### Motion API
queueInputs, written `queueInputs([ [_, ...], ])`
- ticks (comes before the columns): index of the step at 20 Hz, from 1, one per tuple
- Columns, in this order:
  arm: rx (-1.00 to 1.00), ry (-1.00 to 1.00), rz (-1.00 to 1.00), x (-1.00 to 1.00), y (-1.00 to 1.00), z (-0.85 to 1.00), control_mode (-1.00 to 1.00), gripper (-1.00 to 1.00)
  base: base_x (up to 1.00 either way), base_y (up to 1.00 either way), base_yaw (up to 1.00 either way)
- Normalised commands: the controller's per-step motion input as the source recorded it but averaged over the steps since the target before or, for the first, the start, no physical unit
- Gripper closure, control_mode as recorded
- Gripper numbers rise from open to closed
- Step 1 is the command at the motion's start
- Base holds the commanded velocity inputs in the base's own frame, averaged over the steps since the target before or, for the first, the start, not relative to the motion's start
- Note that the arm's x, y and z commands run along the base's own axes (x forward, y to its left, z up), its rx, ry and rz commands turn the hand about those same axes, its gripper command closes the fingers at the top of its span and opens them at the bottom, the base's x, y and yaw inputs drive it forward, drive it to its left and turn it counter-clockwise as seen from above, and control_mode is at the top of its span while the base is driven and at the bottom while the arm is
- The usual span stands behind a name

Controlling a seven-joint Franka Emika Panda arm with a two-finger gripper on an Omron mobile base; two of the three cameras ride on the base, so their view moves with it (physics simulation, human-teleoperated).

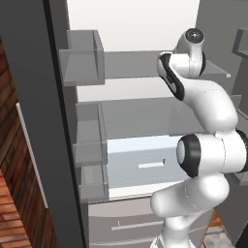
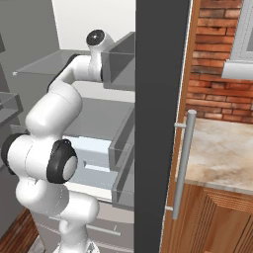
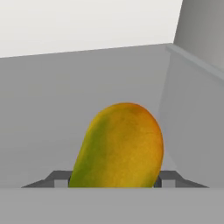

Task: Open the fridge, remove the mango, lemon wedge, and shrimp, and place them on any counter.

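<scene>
Your fridge [image 1: 135, 29] stands open, both doors swung wide, with the arm [image 1: 203, 145] reaching in at the upper shelf [image 1: 131, 65]. The counter [image 2: 222, 148] lies right of the right door. On that shelf, your hand [image 3: 113, 180] is clenched on the mango [image 3: 120, 146].

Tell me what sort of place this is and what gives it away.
A rendered home kitchen, most likely: an open fridge with grey shelves, a beige marbled counter over wooden cabinets beside a brick wall, and a mango on a fridge shelf.
</scene>
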Motion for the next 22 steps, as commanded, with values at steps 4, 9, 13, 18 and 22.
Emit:
queueInputs([
  [4, 0.02, -0.07, 0.00, -0.84, 0.00, 0.11, -1.00, 1.00, 0.00, 0.00, 0.00],
  [9, 0.00, -0.02, 0.00, -1.00, 0.17, 0.41, -1.00, 1.00, 0.00, 0.00, 0.00],
  [13, 0.00, 0.03, 0.06, -0.99, 0.47, 0.47, -1.00, 1.00, 0.00, 0.00, 0.00],
  [18, 0.00, 0.13, 0.09, -0.84, 0.41, 0.45, -1.00, 1.00, 0.00, 0.00, 0.00],
  [22, 0.00, 0.08, 0.09, -0.89, 0.33, 0.12, -1.00, 1.00, 0.00, 0.00, 0.00],
])
